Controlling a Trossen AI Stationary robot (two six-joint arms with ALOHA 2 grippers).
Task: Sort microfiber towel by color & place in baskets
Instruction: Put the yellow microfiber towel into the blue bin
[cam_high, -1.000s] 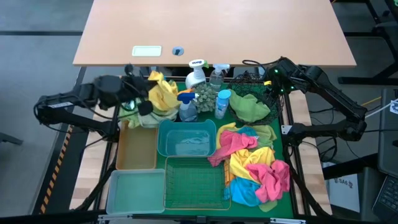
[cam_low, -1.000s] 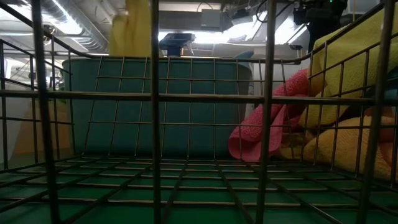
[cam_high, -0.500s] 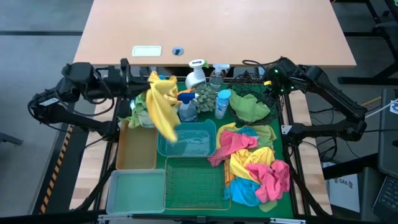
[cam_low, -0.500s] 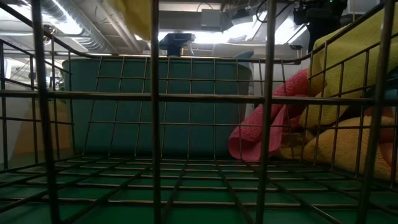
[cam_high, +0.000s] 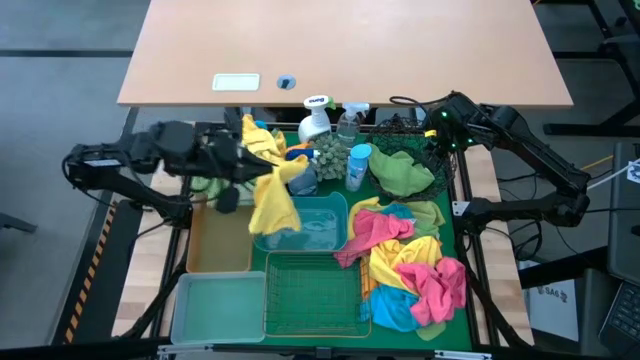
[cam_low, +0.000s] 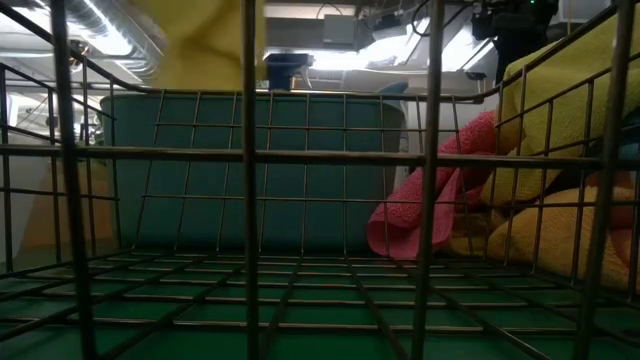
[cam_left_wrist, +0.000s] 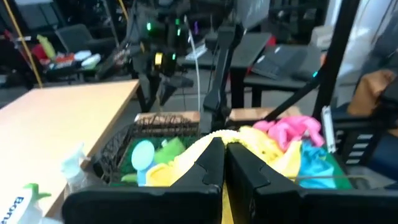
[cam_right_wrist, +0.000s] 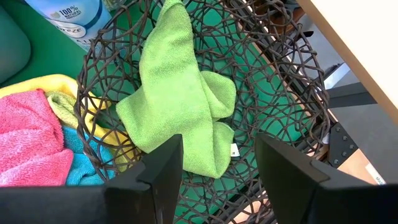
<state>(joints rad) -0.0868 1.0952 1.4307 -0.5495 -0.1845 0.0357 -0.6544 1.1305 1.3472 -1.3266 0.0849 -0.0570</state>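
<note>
My left gripper (cam_high: 243, 160) (cam_left_wrist: 224, 147) is shut on a yellow towel (cam_high: 272, 195) that hangs over the far left corner of the teal tub (cam_high: 305, 228). In the low view the towel (cam_low: 208, 45) shows above the tub's rim (cam_low: 250, 95). My right gripper (cam_high: 440, 135) (cam_right_wrist: 219, 165) hovers open over the round black wire basket (cam_right_wrist: 273, 74), where a green towel (cam_right_wrist: 180, 106) lies on the mesh floor. Beside the tub stands a tan tray (cam_high: 220, 240). Nearer are a clear bin (cam_high: 215, 308) and a green wire basket (cam_high: 315, 292). My left gripper pinches a bunched upper part of the yellow towel (cam_left_wrist: 214, 134) between its two shut fingers. The fingers come nearly level from the table's left. How many layers it has I cannot tell. The rest (cam_high: 275, 205) hangs slack below the fingers, lifted over the teal tub.
A heap of pink, yellow and blue towels (cam_high: 410, 265) lies on the green mat at the right, beside the tub and the wire basket. Spray bottles (cam_high: 318, 122) and a jar stand in a row at the far side, close to the hanging towel.
My left gripper drew back toward the table's left edge with the yellow towel, then swung right toward the teal tub and tipped up nearer to level. The towel, bunched a second ago, has unfurled and now hangs over the tub's corner.
</note>
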